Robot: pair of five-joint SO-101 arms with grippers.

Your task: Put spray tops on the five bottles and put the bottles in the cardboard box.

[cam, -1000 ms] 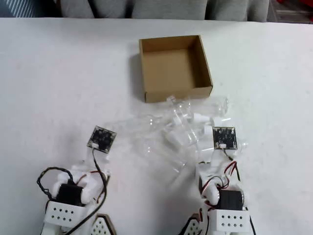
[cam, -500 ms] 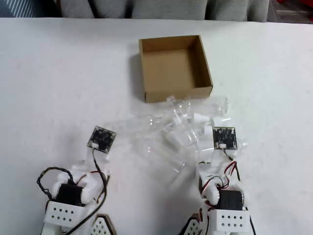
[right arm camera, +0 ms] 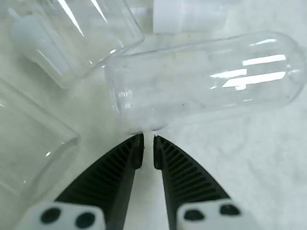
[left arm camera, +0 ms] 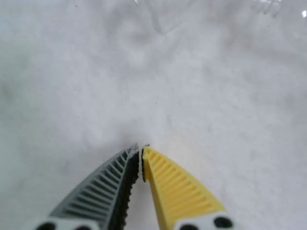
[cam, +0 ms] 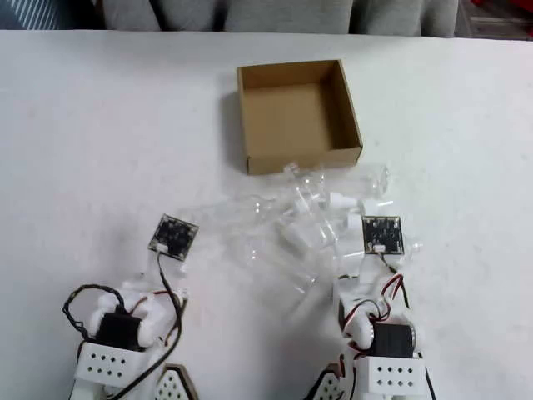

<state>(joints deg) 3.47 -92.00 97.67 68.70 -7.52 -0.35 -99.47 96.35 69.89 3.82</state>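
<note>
Closest to me, the two arms are hunched low at the front edge of the white surface (cam: pixel 92 125). The left tool (left arm camera: pixel 142 149), one grey finger and one yellow, is clenched tip to tip on nothing and points at a bare patch off to the side of the pile. The right tool (right arm camera: pixel 148 140), with black ribbed fingers, is all but closed as well. There is only a sliver between its tips and nothing in it. It sits just short of a clear round-ended plastic bottle (right arm camera: pixel 206 76) that lies on its side, one end almost at the fingertips.

Just past that bottle lies a white spray top (right arm camera: pixel 188 14), with more clear tubes crowding in on either side.

Farther out, the jumble of clear plastic bottles (cam: pixel 304 221) and white tops spreads from the right arm towards the box. They overlap and I can see through them, so I can't count them.

Beyond the jumble stands the open brown cardboard box (cam: pixel 305 160), its front wall right by the farthest bottles and no bottle inside.

To my eye the job has barely begun, and the step in hand is getting hold of a first bottle and a top. The right tool would have to spread wide before closing around that slick, rolling bottle. The left would need to come across for a top, since seating it on the neck looks like work for both.
</note>
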